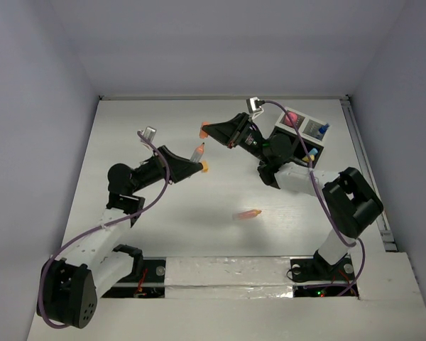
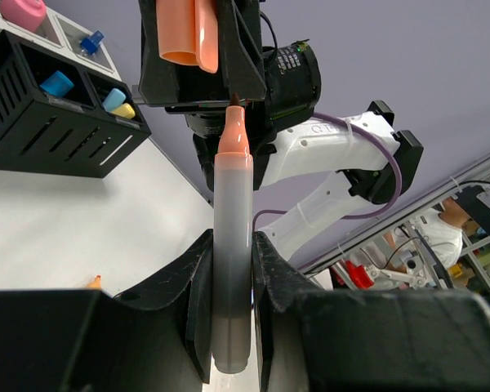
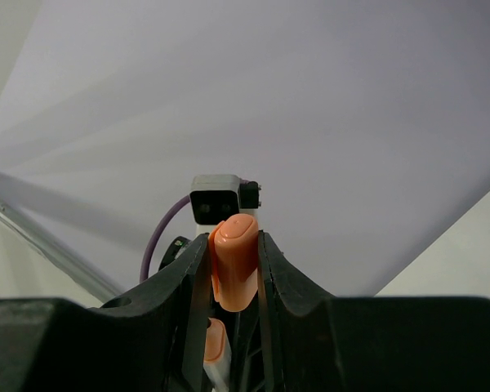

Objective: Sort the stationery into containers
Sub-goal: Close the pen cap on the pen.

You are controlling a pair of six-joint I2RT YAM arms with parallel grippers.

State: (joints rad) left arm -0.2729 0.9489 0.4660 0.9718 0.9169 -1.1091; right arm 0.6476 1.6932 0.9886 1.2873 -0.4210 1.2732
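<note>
My left gripper (image 1: 198, 164) (image 2: 232, 286) is shut on a clear pen (image 2: 231, 220) (image 1: 197, 153) that stands upright, orange tip up. My right gripper (image 1: 209, 131) (image 3: 233, 269) is shut on an orange cap (image 3: 234, 261) (image 1: 205, 128) (image 2: 188, 33), held just above the pen's tip (image 3: 215, 343) without touching it. Both grippers hover above the middle of the table. Another orange-tipped pen (image 1: 247, 214) lies flat on the table. The black divided container (image 1: 303, 135) (image 2: 57, 114) at the back right holds light-blue and yellow pieces, and the white one beside it a pink round piece.
The right arm's forearm (image 1: 298, 177) runs beside the container. White walls close in the table on the left, back and right. A white strip (image 1: 227, 273) crosses the near edge between the arm bases.
</note>
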